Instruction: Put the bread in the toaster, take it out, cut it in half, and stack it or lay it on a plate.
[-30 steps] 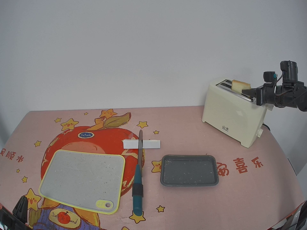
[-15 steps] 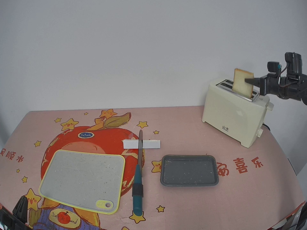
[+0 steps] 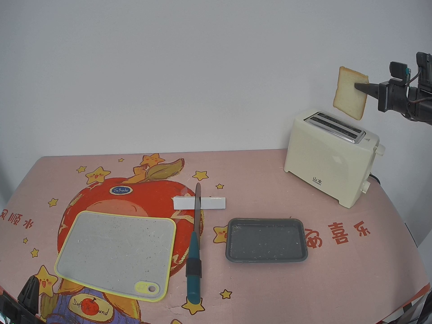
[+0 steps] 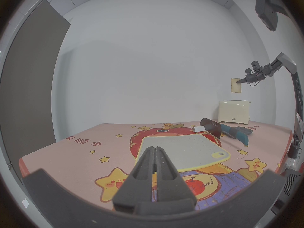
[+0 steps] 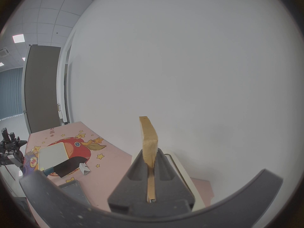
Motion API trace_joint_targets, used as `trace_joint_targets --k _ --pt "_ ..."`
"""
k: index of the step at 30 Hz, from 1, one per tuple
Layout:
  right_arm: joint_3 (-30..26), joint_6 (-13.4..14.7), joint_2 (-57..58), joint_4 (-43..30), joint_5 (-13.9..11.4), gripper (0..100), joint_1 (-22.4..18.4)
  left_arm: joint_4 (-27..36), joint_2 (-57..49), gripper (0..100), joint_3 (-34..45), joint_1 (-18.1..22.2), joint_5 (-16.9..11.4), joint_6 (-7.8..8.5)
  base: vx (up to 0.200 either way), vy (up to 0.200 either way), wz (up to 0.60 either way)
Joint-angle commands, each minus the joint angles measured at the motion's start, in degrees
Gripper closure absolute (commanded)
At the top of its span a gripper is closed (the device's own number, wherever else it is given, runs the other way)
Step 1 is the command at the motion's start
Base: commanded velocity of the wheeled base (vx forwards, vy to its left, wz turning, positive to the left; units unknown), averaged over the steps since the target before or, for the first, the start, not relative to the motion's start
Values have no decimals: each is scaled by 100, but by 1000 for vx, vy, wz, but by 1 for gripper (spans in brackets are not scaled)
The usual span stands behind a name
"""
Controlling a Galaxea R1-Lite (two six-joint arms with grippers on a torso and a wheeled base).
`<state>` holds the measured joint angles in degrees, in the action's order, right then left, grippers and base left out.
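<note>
R gripper (image 3: 360, 86) is raised at the far right of the table (image 3: 270, 176), fingers clamped on one edge of the bread slice (image 3: 350, 92). Slice hangs in the air above the toaster (image 3: 330, 156), slightly tilted, its lower edge apart from the toaster top. R wrist view confirms: gripper (image 5: 151, 158) pinches the slice (image 5: 148, 136) edge-on btwn both fingers, w/ the cream toaster body (image 5: 179, 167) below and behind. Toaster stands at the far right corner, slots facing up. L gripper (image 4: 155, 152) hovers low at the near left, over the table edge just short of the cutting board (image 4: 180, 148); fingers pressed together, nothing btwn them. From the L wrist the slice (image 4: 235, 85) shows well apart, above the toaster (image 4: 233, 112). Cutting board (image 3: 117, 253), grey w/ yellow rim, lies flat at near left. Knife (image 3: 195, 248), teal handle toward the robot, lies btwn board and tray, blade crossing a small white block (image 3: 209, 202). Dark grey tray (image 3: 265, 241) sits near centre-right, well apart from the toaster.
</note>
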<state>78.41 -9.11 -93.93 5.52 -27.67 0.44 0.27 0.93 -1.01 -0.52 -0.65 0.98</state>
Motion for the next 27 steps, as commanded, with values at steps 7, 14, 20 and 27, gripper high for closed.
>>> trace_joint_targets --k 7,14,20,27 --pt "-792 -3 1070 1 43 100 466 0 4 100 92 0 3 -1 0 0 0" --pt "-1733 23 1878 63 711 100 1406 0 4 100 92 0 3 -1 0 0 0" --pt "-2436 41 2256 116 886 100 1942 0 4 100 92 0 -6 -1 0 0 0" --pt "-3051 278 2326 731 992 100 2127 0 4 100 92 0 3 -1 0 0 0"
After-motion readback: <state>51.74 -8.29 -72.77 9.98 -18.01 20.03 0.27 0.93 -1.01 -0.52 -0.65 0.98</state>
